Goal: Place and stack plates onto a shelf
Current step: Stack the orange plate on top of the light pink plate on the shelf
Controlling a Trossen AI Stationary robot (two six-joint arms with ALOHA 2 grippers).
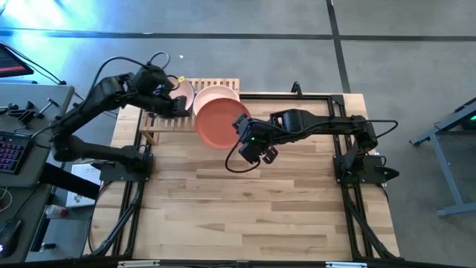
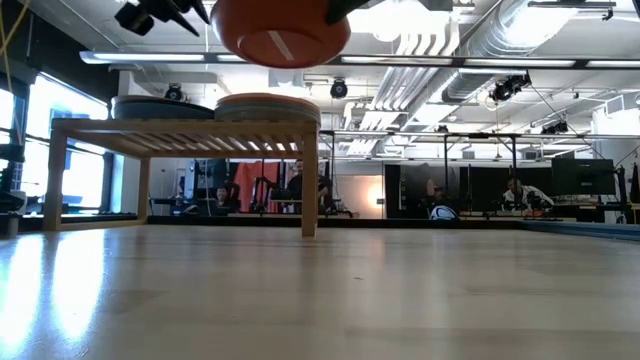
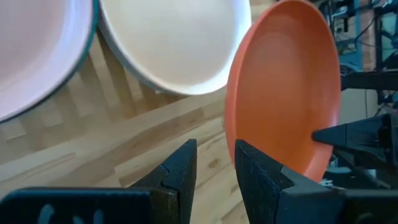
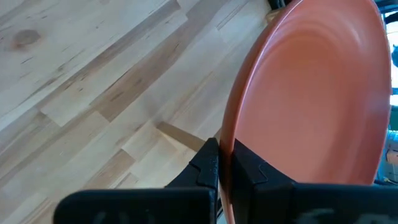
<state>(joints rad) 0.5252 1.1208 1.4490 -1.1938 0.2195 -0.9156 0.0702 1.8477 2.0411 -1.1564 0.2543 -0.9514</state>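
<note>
My right gripper [image 1: 244, 128] is shut on the terracotta plate [image 1: 222, 123] and holds it in the air over the right end of the light-wood shelf [image 1: 160, 123]. In the low view the plate [image 2: 280, 30] hangs above the shelf's right stack [image 2: 268, 102]. A beige plate [image 1: 217, 95] tops that stack. A pink plate [image 1: 184, 92] tops the left stack, with a dark teal rim [image 3: 93, 31] under it. My left gripper [image 1: 178, 106] hovers over the shelf beside the pink plate, fingers [image 3: 186, 168] slightly open, touching nothing. My right gripper [image 4: 225, 162] pinches the terracotta plate's rim [image 4: 231, 134] between its two fingers, one on the plate's inner face and one on its underside. It comes in from the table's right side. The plate is lifted clear and tilted, with its far edge over the shelf.
The plank tabletop [image 1: 260, 208] stretches bare from the shelf to the near edge. A side desk with a keyboard [image 1: 11, 149] stands left of the table. The black frame rails [image 1: 349, 216] run along the table's sides. People sit far off in the room [image 2: 515, 195].
</note>
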